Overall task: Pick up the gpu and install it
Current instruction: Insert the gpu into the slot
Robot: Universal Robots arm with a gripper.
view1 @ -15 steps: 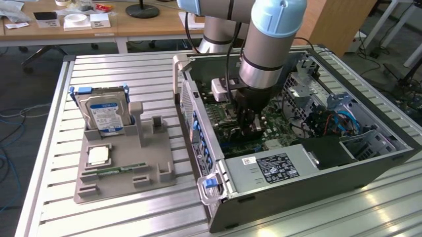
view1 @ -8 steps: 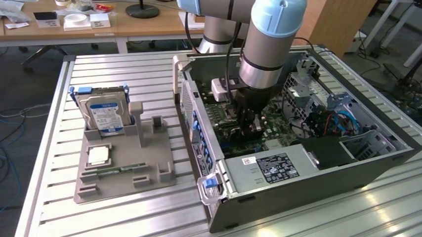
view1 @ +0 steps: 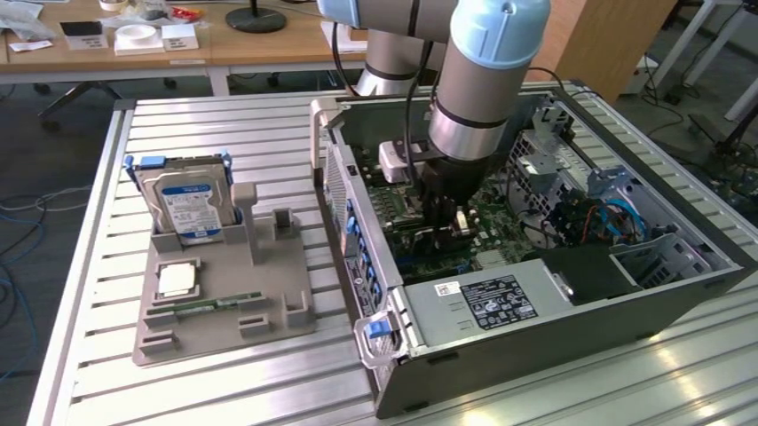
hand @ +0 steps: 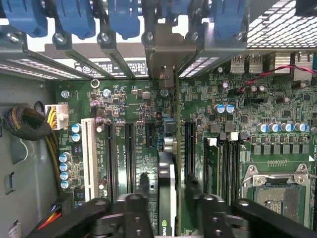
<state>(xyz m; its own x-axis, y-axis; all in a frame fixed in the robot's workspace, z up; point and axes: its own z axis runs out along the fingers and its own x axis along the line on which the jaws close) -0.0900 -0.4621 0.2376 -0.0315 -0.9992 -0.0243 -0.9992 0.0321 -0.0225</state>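
Because the gripper (hand: 168, 204) reaches straight down into the open computer case (view1: 533, 328), its two black fingers (hand: 132, 210) stand on either side of the gpu (hand: 167, 173), and a sliver of green board shows between each finger and the card, so the jaws read as apart and straddling it, not clamped on it. The gpu stands on edge, upright between the fingers, its lower edge down in one of the long black slots of the motherboard (hand: 124, 109). Its metal end bracket (hand: 166, 52) reaches up to the row of blue slot latches (hand: 74, 20) at the case's rear wall. That is the posture an expansion card needs, contacts in the slot and bracket lined up with the rear opening, so it looks seated or very nearly so. Whether it is pressed fully home cannot be told. Just beside the card stand upright memory modules (hand: 213, 168), and past them lies the bare processor socket (hand: 280, 193); on the other side run empty black slots and one white slot (hand: 89, 158). In the exterior view the arm's grey wrist (view1: 474, 115) hangs over the middle of the case, which lies on its side with the open face up. Well apart, towards the exterior view's left on the slatted table (view1: 237, 124), a grey holder (view1: 225, 319) keeps the hard drive (view1: 187, 209) upright for gripping, with a square chip (view1: 177, 280) and a narrow memory stick (view1: 213, 304) lying nearer.
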